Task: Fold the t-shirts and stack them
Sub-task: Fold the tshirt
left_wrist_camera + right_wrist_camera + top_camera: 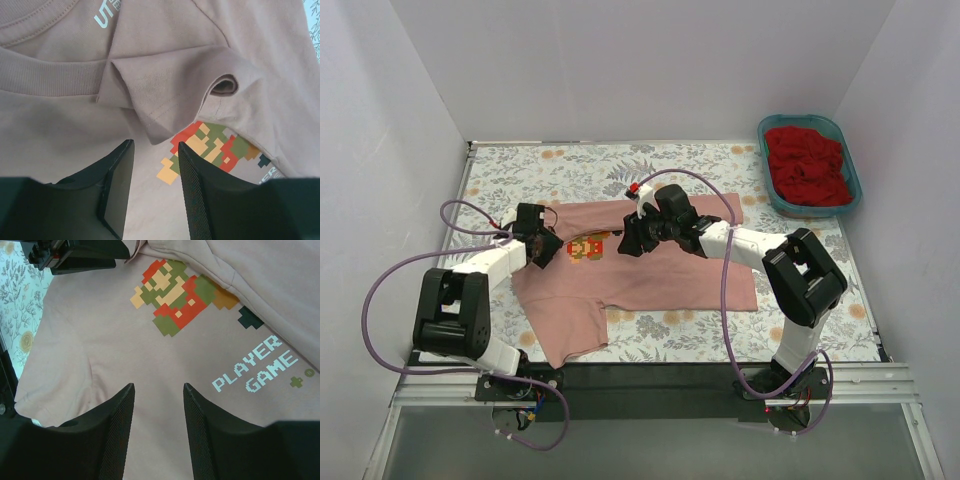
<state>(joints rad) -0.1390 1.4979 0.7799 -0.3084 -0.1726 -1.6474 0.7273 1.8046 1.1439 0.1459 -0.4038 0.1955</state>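
The salmon-pink t-shirt (665, 275) lies spread on the floral cloth, with a pixel figure print (585, 247) on its chest. My left gripper (548, 250) hovers at the shirt's left side, open, with nothing between its fingers (117, 185). In the left wrist view a folded sleeve flap (165, 85) lies just ahead of it on the shirt (50, 125). My right gripper (632, 241) is over the shirt's middle, open above bare cloth (100, 340) below the print (172, 295). The red t-shirt (807, 165) lies bunched in the tub.
The teal oval tub (850, 160) stands at the back right. A grey-and-orange floral cloth (580, 165) covers the table. White walls close in the left, back and right sides. The left gripper's body (75, 255) shows at the top of the right wrist view.
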